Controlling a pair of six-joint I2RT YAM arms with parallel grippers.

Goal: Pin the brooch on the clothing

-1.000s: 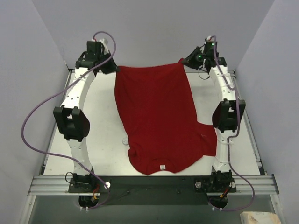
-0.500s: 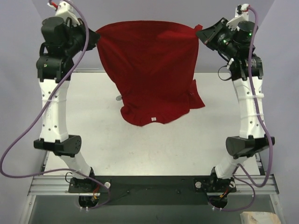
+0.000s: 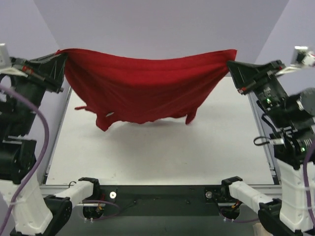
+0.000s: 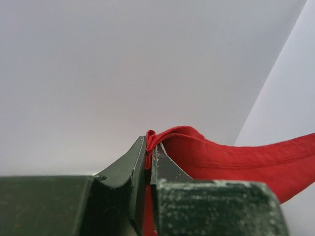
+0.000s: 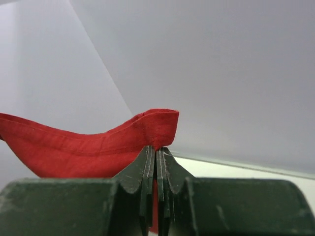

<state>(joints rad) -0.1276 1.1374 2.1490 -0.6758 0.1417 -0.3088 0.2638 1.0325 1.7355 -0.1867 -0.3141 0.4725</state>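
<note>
Clothing (image 3: 142,93) is hanging stretched well above the worktop (image 3: 162,152), sagging at mid-span. Left jaws are pinching one hem corner, right jaws the other, both closed tight on fabric, apparently spreading it out for laying flat. The brooch is showing at the clothing's lower left.

Top camera's high behind the arm bases (image 3: 92,210), looking down over the table (image 3: 162,147), each wrist camera tight behind its own left gripper (image 4: 150,150) or right gripper (image 5: 157,150), facing blank walls (image 4: 123,59), and all three share the red T-shirt (image 3: 147,86) at its pinched hem.
</note>
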